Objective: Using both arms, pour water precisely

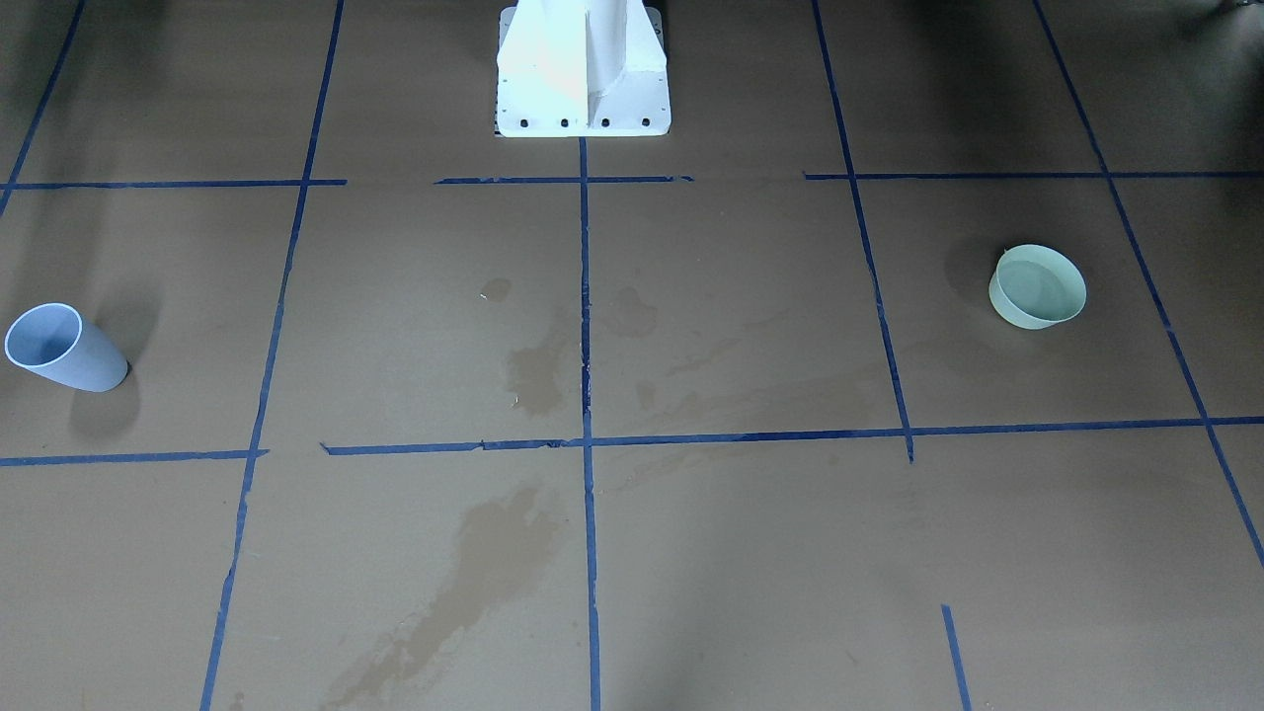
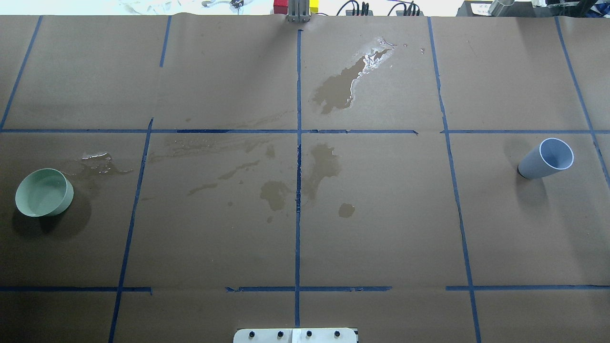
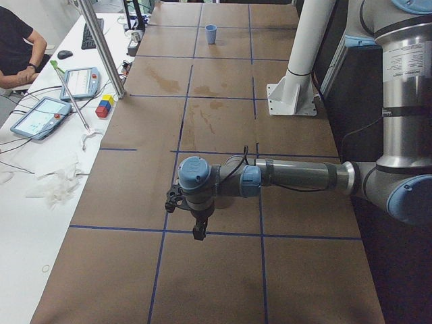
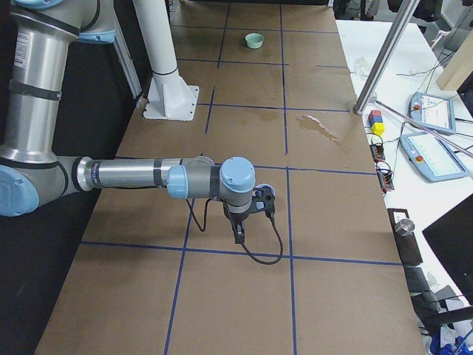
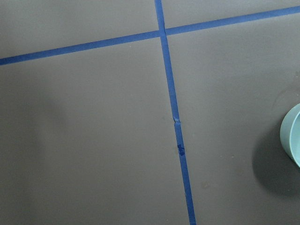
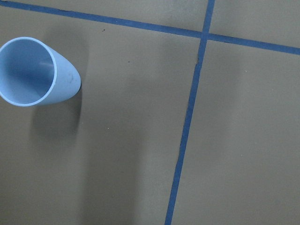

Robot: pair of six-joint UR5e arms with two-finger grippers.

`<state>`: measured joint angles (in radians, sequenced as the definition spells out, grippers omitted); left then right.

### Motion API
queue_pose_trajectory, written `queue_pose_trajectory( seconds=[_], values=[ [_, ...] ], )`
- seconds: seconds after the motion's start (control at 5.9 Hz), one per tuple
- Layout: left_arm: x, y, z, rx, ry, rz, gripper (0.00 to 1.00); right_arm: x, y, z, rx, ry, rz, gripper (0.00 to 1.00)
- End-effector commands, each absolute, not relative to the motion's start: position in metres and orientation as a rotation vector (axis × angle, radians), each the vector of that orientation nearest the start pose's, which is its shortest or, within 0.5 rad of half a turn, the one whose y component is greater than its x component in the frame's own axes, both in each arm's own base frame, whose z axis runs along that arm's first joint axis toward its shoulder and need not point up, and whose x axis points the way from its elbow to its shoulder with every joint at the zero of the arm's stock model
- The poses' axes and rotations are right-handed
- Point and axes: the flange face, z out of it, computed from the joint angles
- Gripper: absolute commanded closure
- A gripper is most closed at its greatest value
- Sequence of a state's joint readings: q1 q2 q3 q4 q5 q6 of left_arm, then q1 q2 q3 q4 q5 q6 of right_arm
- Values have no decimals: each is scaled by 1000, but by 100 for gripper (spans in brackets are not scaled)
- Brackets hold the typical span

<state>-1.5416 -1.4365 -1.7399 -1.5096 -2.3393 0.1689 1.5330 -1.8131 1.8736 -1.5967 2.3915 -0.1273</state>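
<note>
Water (image 2: 355,78) lies spilled in a glistening puddle at the upper centre of the overhead view, with darker damp patches across the middle of the brown table (image 2: 214,238). A pale green bowl (image 2: 44,193) stands at the left edge, well apart from a light blue cup (image 2: 545,161) at the right. Each side view shows its near arm stretched level over the table: left arm (image 3: 297,177), right arm (image 4: 133,175). Whether the left claw (image 3: 198,233) or right claw (image 4: 238,235) is spread or pressed together cannot be told.
</note>
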Motion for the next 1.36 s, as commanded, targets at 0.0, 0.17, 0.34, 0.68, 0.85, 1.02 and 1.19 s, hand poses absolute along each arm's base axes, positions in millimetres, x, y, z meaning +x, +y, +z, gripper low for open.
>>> queue_pose_trajectory(
  seconds=[0.0, 0.17, 0.34, 0.68, 0.85, 1.02, 1.19],
  values=[
    [-51, -435, 642, 20, 767, 168, 0, 46, -392, 622, 57, -806, -167, 0],
    [-51, -436, 641, 22, 765, 170, 0, 47, -391, 624, 51, -805, -162, 0],
    [-51, -436, 640, 31, 765, 175, 0, 47, -390, 625, 47, -800, -153, 0],
    [-51, -435, 641, 29, 769, 171, 0, 47, -390, 625, 46, -793, -152, 0],
    [-50, -431, 653, 11, 770, 173, 0, 47, -390, 625, 48, -793, -153, 0],
    [-52, -432, 645, 35, 769, 180, 0, 47, -390, 625, 48, -793, -153, 0],
    [-50, -432, 643, 38, 769, 186, 0, 47, -390, 625, 48, -797, -150, 0]
  ],
)
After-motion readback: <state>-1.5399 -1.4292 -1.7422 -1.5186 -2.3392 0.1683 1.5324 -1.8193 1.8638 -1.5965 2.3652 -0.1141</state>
